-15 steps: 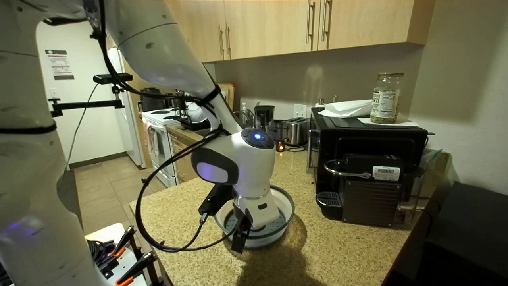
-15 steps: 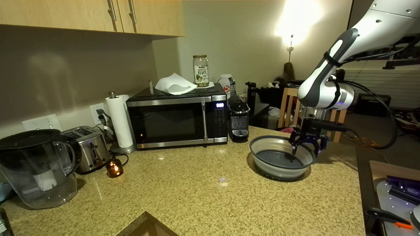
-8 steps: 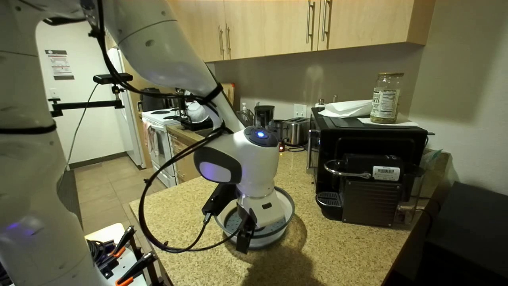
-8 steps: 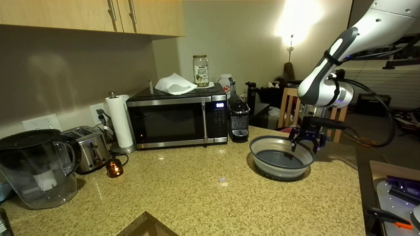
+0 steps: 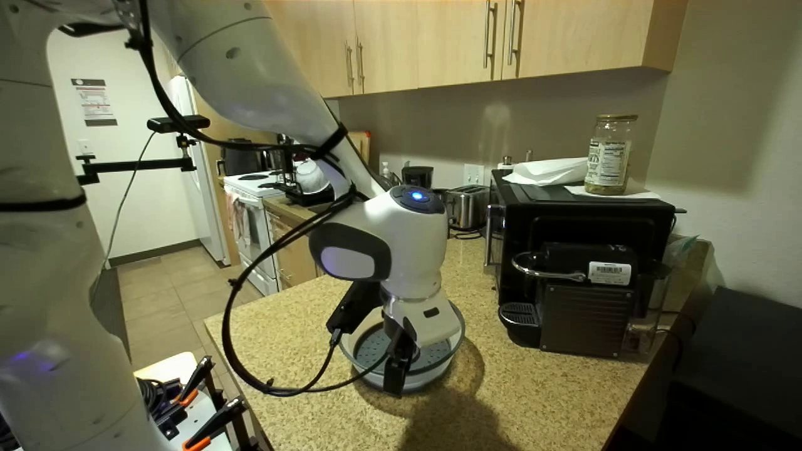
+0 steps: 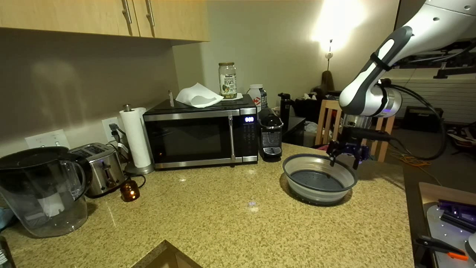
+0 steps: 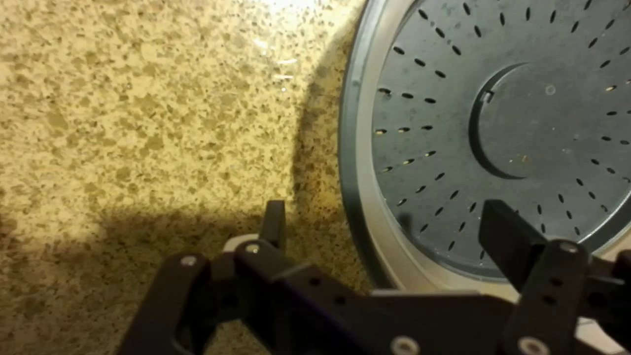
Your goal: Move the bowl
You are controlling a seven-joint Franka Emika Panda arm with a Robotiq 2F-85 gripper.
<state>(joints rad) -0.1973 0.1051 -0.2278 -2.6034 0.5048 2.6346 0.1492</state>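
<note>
The bowl (image 6: 311,192), pale-walled with a grey rim and a grey slotted base, stands upright on the speckled counter. It shows in both exterior views, partly behind the hand in an exterior view (image 5: 432,361). My gripper (image 6: 344,163) is open at the bowl's rim, fingers pointing down. Seen from the wrist, the near-left rim of the bowl (image 7: 542,118) passes between the spread fingers of the gripper (image 7: 384,204): one finger (image 7: 508,241) is over the inside, the other (image 7: 274,222) over the counter outside. Neither visibly touches the rim.
A coffee machine (image 5: 586,313) and a black microwave (image 6: 197,137) stand along the wall beyond the bowl. Farther along are a toaster (image 6: 102,169), an amber candle glass (image 6: 130,190) and a water pitcher (image 6: 41,193). The counter's edge (image 6: 408,208) runs close to the arm side.
My gripper has risen somewhat and shifted slightly across the bowl's rim, its fingertips now higher against it. The fingers stay spread, and the bowl has not moved.
</note>
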